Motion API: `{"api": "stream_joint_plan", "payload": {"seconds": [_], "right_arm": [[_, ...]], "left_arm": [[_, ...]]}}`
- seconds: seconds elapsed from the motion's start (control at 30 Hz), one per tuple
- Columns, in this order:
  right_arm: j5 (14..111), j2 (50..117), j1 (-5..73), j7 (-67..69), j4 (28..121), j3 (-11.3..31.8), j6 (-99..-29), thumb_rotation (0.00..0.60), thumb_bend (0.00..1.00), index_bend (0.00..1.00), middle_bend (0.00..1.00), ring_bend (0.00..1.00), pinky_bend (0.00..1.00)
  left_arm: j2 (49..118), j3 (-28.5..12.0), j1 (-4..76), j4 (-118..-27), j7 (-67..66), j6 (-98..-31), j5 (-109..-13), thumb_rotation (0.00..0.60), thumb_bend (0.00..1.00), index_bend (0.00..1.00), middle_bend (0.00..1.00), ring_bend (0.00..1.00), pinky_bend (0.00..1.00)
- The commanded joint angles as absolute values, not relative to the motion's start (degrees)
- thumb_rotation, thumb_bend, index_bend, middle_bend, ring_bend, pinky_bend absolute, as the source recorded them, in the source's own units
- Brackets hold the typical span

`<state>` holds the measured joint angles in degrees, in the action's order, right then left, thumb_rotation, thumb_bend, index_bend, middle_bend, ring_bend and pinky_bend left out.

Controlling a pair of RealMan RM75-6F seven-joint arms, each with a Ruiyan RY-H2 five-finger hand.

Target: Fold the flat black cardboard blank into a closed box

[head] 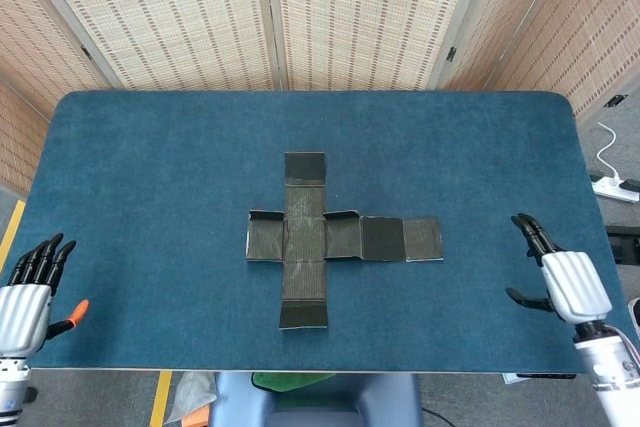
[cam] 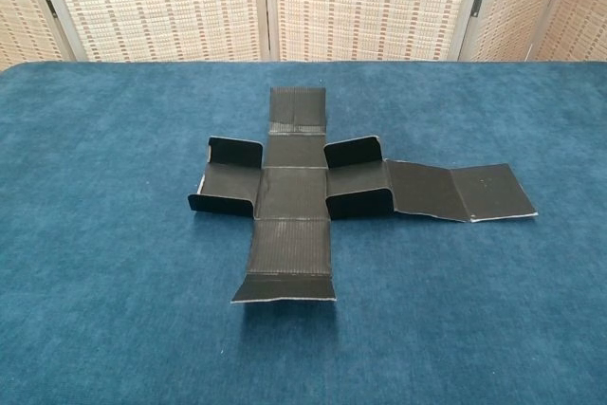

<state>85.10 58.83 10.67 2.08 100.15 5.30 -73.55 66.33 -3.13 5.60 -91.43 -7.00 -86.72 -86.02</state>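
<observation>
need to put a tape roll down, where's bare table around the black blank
Bare blue table lies left of the cardboard blank, along the far edge, and right of its long arm up to the right hand. Only the centre is taken.

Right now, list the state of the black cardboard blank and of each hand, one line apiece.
Flat black cross-shaped cardboard blank: unfolded on the blue table, small side flaps standing up, long arm stretched toward the right side, untouched.
Left hand: holds nothing, fingers apart, at the table's left near corner.
Right hand: holds nothing, fingers apart, over the table's right edge, clear of the blank.
</observation>
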Motion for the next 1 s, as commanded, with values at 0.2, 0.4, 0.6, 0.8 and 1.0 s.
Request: {"api": "stream_joint_plan", "payload": {"seconds": [0.2, 0.4, 0.6, 0.8, 1.0], "right_arm": [[72.6, 61.5, 23.3, -2.2, 103.6, 10.6, -56.4, 0.600, 0.09, 0.00, 0.02, 0.64, 0.95], [63.1, 66.1, 30.9, -6.0, 102.0, 12.4, -47.7, 0.600, 0.09, 0.00, 0.01, 0.66, 0.95], [53.4, 70.0, 36.4, -7.9, 99.4, 12.9, -43.2, 0.600, 0.09, 0.00, 0.00, 0.67, 0.95], [45.6, 73.7, 40.4, -10.8, 95.8, 11.9, -42.3, 0.600, 0.07, 0.00, 0.00, 0.69, 0.95], [37.2, 76.8, 45.5, -14.0, 91.2, 10.0, -39.5, 0.600, 0.06, 0.00, 0.01, 0.69, 0.95]], "left_arm": [[66.8, -3.1, 5.8, -90.4, -6.4, -86.2, -85.8, 0.600, 0.24, 0.02, 0.00, 0.02, 0.12], [67.2, -3.0, 5.8, -89.8, -6.2, -85.9, -85.7, 0.600, 0.25, 0.02, 0.00, 0.02, 0.12], [67.2, -2.9, 6.0, -89.2, -5.3, -85.2, -85.4, 0.600, 0.25, 0.02, 0.00, 0.02, 0.12], [67.4, -2.7, 6.2, -88.7, -4.9, -84.7, -85.4, 0.600, 0.25, 0.02, 0.00, 0.02, 0.12], [67.7, -2.5, 6.4, -88.3, -4.8, -84.2, -85.5, 0.600, 0.24, 0.02, 0.00, 0.02, 0.12]]}}
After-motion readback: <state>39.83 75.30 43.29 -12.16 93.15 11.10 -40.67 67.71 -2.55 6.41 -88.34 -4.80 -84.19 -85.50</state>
